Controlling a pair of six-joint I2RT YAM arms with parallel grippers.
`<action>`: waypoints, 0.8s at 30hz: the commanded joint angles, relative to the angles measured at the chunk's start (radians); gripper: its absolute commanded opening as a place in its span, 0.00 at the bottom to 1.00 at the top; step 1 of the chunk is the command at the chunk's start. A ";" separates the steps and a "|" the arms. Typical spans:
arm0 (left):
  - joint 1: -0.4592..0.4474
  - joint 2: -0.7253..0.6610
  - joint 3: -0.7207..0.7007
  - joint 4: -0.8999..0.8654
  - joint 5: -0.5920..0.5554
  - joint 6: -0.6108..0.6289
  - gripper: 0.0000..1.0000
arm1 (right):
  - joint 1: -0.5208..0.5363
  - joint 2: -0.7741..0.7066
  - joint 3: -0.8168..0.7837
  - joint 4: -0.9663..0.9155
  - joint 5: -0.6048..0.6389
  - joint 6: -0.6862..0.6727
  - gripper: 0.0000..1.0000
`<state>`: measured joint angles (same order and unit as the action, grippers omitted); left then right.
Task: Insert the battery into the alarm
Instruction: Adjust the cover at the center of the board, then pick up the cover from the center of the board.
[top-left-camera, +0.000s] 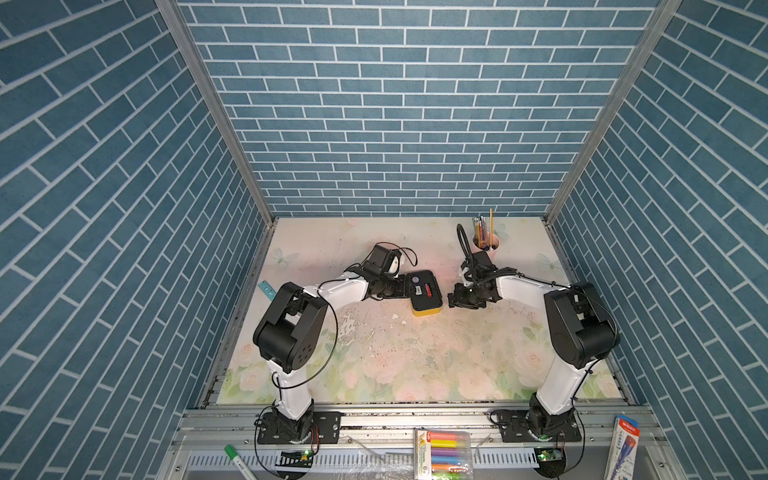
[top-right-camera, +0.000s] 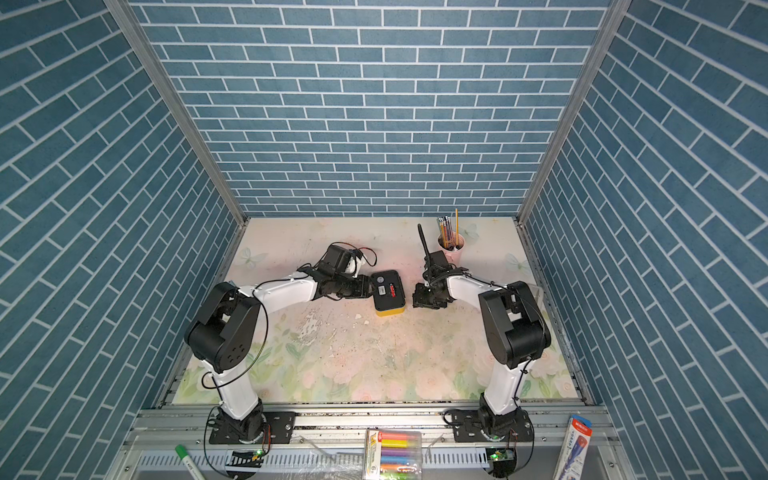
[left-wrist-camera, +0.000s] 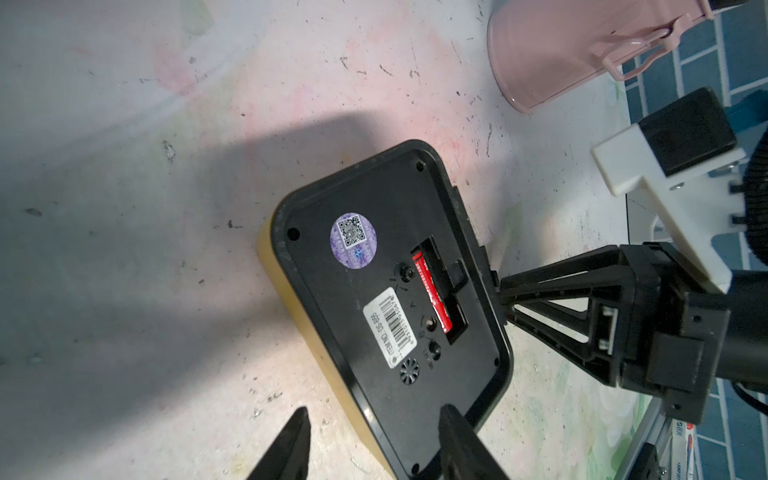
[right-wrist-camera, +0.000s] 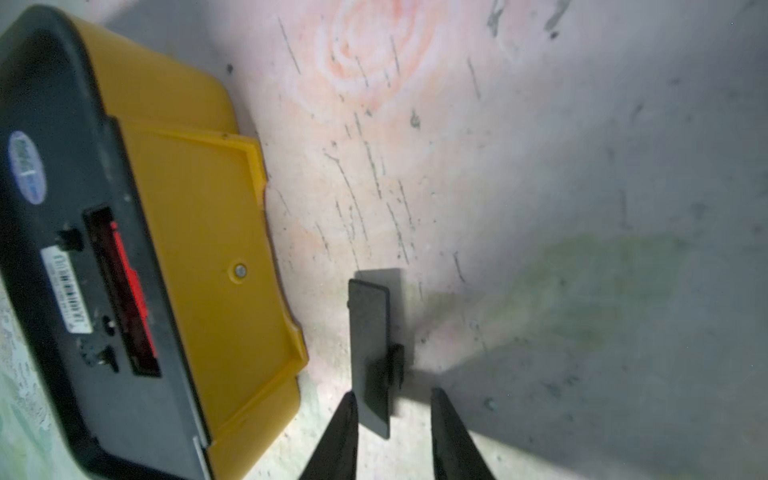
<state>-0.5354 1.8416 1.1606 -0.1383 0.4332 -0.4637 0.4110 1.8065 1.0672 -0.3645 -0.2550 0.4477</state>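
Observation:
The alarm (top-left-camera: 424, 293) (top-right-camera: 388, 291) lies face down mid-table, its black back panel (left-wrist-camera: 395, 291) up and its yellow body (right-wrist-camera: 199, 249) below. The red battery (left-wrist-camera: 430, 291) (right-wrist-camera: 133, 291) lies in the uncovered slot in the back panel. My left gripper (left-wrist-camera: 374, 409) (top-left-camera: 404, 286) is open at the alarm's left end, one finger over the back panel and the other clear of the yellow side. My right gripper (right-wrist-camera: 393, 392) (top-left-camera: 451, 300) stands open just right of the alarm. A flat black cover (right-wrist-camera: 370, 332) is on the table, its end between the fingers, close to one.
A pink pencil cup (top-left-camera: 486, 241) (left-wrist-camera: 548, 54) stands behind the right arm. A blue strip (top-left-camera: 266, 289) lies at the table's left edge. White crumbs (top-left-camera: 395, 318) lie in front of the alarm. A marker pack (top-left-camera: 442, 455) and a green marker pen (top-left-camera: 239, 459) lie on the front rail.

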 joint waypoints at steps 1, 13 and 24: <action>-0.007 -0.024 -0.010 0.002 -0.010 -0.002 0.52 | -0.006 -0.003 0.014 -0.084 0.070 -0.036 0.32; -0.006 -0.026 -0.010 0.004 -0.019 -0.004 0.52 | -0.006 0.046 0.064 -0.042 0.033 -0.054 0.29; -0.008 -0.021 -0.009 0.000 -0.024 -0.007 0.52 | -0.006 0.082 0.080 -0.047 0.007 -0.065 0.17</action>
<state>-0.5354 1.8416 1.1606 -0.1383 0.4225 -0.4683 0.4091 1.8633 1.1381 -0.3805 -0.2485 0.4026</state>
